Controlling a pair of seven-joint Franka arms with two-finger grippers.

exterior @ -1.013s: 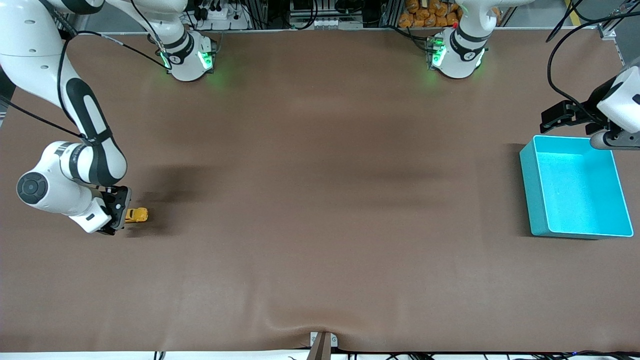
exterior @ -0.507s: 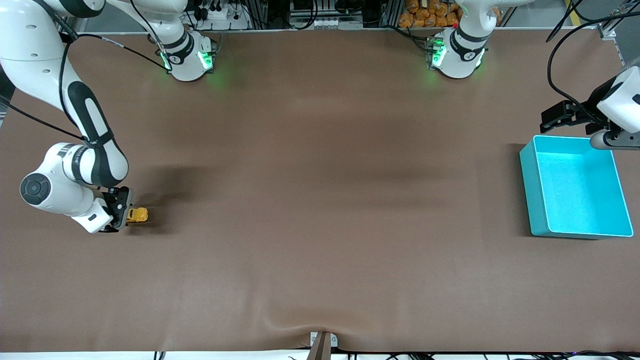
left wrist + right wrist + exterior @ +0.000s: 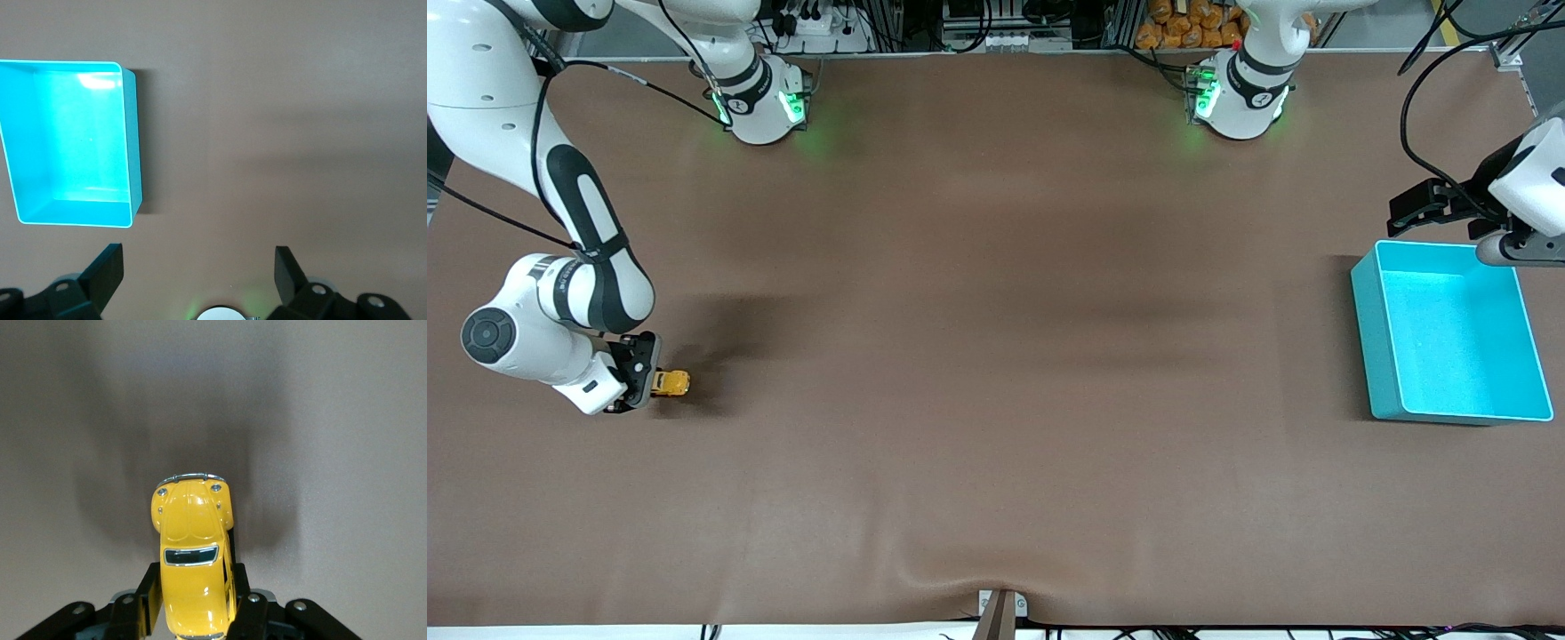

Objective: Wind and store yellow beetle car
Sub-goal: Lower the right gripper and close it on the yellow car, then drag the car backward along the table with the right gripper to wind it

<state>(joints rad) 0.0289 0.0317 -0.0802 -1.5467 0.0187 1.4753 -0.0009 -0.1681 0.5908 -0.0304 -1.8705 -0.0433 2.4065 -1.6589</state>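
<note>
The yellow beetle car (image 3: pixel 671 383) is on the brown table mat toward the right arm's end. My right gripper (image 3: pixel 649 384) is shut on the car's sides, with the car low at the mat. In the right wrist view the yellow beetle car (image 3: pixel 195 553) shows between the black fingers (image 3: pixel 149 593), its nose pointing away from the wrist. My left gripper (image 3: pixel 199 270) is open and empty, held up in the air beside the turquoise bin (image 3: pixel 1449 331), which also shows in the left wrist view (image 3: pixel 70 143). The left arm waits.
The turquoise bin stands open and empty toward the left arm's end of the table. The two arm bases (image 3: pixel 765 102) stand along the table's edge farthest from the front camera. A small bracket (image 3: pixel 1000 609) sits at the nearest edge.
My right gripper has closed on the car, which has stayed in place. The left arm has not moved.
</note>
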